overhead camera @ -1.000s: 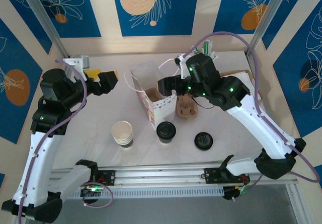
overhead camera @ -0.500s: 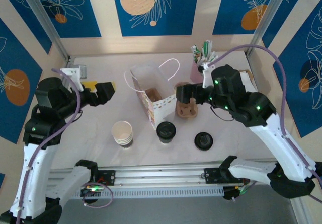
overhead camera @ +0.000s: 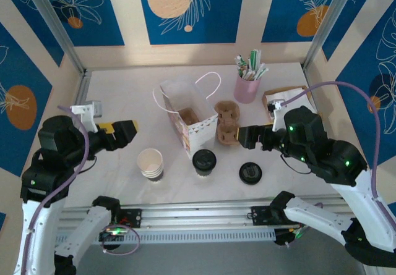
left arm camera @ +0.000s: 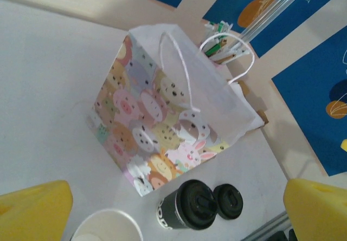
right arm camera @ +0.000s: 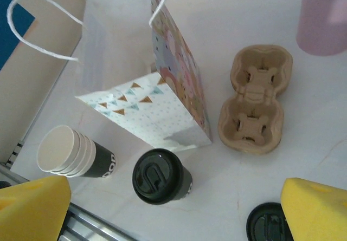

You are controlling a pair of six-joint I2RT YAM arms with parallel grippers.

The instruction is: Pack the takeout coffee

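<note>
Left end effector [overhead camera: 129, 131]: fingers spread wide apart, holding nothing, hanging over the tabletop [overhead camera: 117, 89].
Cup stack [overhead camera: 150, 164]: lidless cups just ahead of the left end effector and lower; not the target.
Bag [overhead camera: 189, 117]: stands open-mouthed ahead of the left end effector, beyond the coffee.
Takeout coffee [overhead camera: 204, 161]: upright and lidded, just beside the bag's near corner. It sits between the two end effectors, nearer the right one, and neither touches it.
Handling: probably light, with a thin paper wall that gives under a hard squeeze, and a smooth lid that might pop off.
Hold: best across the cup wall just under the lid rim, kept upright.
Carrier [overhead camera: 228, 123]: empty pulp tray beside the bag, ahead of the right end effector.
Loose lid [overhead camera: 250, 172]: lies under the right end effector.
Right end effector [overhead camera: 243, 137]: fingers spread wide, empty, facing the coffee.
</note>
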